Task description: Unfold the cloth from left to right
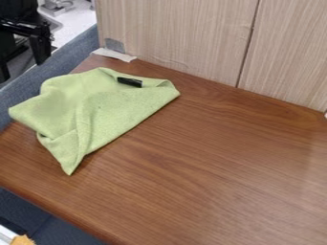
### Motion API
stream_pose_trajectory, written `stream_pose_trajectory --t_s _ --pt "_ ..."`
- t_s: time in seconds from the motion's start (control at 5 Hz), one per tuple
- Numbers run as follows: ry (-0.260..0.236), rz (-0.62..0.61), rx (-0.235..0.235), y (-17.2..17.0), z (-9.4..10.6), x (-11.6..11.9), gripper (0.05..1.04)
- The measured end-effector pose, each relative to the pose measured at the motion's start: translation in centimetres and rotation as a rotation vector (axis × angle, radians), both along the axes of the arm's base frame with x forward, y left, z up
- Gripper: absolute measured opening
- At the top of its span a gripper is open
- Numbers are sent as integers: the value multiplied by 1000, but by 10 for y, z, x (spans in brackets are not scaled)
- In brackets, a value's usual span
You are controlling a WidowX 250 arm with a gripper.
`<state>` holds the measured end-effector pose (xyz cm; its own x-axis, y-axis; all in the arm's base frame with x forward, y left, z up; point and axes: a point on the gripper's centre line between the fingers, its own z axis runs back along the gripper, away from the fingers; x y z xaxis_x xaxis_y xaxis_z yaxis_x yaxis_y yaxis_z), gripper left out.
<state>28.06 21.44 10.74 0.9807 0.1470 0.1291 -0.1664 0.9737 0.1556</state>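
My black gripper (24,71) is at the upper left, beyond the table's left edge and apart from the cloth, with its two fingers spread. A light green cloth (112,110) lies partly folded and creased on the left part of the brown wooden table (223,177). One corner of it points toward the table's front edge, another reaches out to the left, and a third lies toward the back panel. On the cloth's back part is a small black strip (129,82).
A light wood-grain panel (185,33) stands along the table's back edge. White tape (114,54) lies at the back left corner. A blue-grey padded edge (70,55) runs along the left side. Something orange (22,240) is at the bottom left, off the table.
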Motion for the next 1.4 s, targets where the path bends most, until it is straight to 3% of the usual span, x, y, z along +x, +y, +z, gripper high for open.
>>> stream_pose_trajectory --t_s 0.2,0.4,0.8,1.0,1.2,1.4 --pt "24 0 -25 -1 -12 0 999" --pt "46 -38 -88 -13 -35 12 999" --pt "69 -139 -159 -35 -67 41 999" --pt "110 -146 -201 -43 -86 46 999" --pt "123 -151 -225 -43 -96 50 942" --pt "145 -156 -270 -47 -109 51 708"
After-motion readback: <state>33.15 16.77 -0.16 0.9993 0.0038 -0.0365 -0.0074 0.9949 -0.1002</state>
